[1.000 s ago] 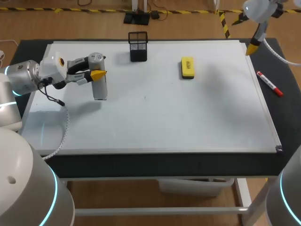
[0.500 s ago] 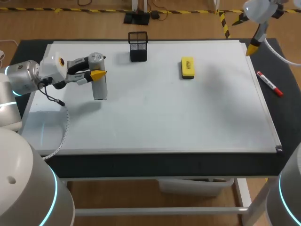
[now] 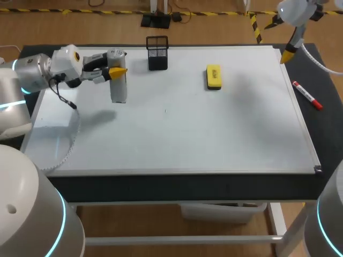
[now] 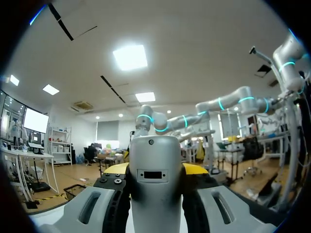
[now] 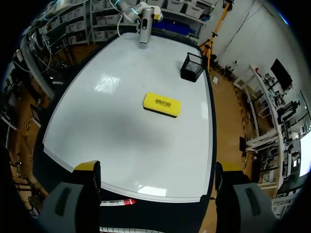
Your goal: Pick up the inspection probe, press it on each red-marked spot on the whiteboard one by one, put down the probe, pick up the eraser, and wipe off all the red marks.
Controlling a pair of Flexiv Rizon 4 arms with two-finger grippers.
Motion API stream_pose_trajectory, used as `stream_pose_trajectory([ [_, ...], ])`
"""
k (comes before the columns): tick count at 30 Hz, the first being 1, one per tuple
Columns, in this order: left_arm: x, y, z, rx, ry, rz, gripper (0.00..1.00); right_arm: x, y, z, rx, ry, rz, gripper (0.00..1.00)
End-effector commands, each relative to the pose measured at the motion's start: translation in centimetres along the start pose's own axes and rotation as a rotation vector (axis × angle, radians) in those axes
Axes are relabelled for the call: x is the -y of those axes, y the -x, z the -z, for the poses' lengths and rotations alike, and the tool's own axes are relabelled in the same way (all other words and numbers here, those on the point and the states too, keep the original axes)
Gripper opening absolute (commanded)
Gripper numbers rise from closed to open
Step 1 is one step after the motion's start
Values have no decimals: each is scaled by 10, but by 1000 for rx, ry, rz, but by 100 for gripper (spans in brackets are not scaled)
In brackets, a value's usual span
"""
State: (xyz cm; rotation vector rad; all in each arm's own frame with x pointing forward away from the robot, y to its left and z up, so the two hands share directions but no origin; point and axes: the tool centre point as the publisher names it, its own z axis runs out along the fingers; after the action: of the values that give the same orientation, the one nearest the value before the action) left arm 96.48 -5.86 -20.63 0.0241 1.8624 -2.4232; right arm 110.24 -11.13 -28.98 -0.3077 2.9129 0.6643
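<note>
This is a robotics lab, set up as a test bench. A whiteboard [image 3: 187, 134] lies flat across most of a black tabletop [image 3: 161, 184]. Two white jointed robot arms with glowing cyan rings at their joints stand over it. The left arm [image 3: 32, 77] reaches in over the whiteboard's far left corner, and its yellow-tipped fingers [image 3: 117, 71] clamp a grey inspection probe [image 3: 118, 88] upright. The right arm [image 3: 297, 13] hangs above the far right corner. Work props sit about the whiteboard: a black mesh pen holder [image 3: 157, 52] at its far edge, a yellow eraser [image 3: 213, 76] on its far right part, and a red marker [image 3: 306, 95] on the tabletop just off its right edge.
</note>
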Motion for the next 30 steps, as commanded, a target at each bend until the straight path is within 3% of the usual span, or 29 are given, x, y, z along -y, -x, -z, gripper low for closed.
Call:
stream_pose_trajectory([
  [1, 12, 30, -12, -83, 4, -10, 0, 0, 1, 1, -3, -3, 1, 100],
  [21, 45, 108, -70, -143, -84, -40, 0, 0, 1, 1, -3, -3, 1, 100],
  [30, 44, 139, -98, -137, -109, -53, 0, 0, 1, 1, -3, -3, 1, 100],
])
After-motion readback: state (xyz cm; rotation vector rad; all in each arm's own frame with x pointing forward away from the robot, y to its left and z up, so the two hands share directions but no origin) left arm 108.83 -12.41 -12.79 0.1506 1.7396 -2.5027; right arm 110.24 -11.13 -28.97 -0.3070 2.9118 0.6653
